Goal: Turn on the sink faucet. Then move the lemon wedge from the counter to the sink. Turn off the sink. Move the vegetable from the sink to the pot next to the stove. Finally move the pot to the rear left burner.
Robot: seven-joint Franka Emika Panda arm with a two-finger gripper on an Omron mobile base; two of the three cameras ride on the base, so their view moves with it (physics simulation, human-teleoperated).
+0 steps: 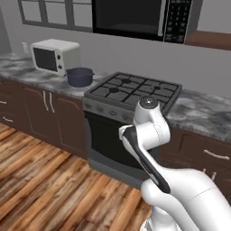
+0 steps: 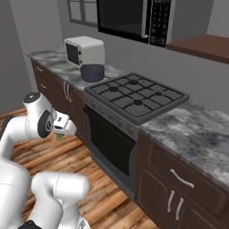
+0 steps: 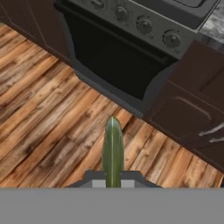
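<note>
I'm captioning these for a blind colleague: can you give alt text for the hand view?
The tool is shut on a slim green vegetable that points up the picture, held above a wooden plank floor. Beyond stand the stove's black oven front with a row of knobs, and brown cabinets.

Base cams are looking forward and down from behind me, sharing the stove (image 1: 133,89). Hand cam is facing the oven front (image 3: 114,62), low over the wood floor (image 3: 48,113).

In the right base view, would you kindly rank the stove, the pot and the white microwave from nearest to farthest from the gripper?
The gripper, shut on the green vegetable, hangs low in front of the cabinets.
1. The stove, just to its right.
2. The pot, on the counter left of the stove.
3. The white microwave, behind the pot.
</note>
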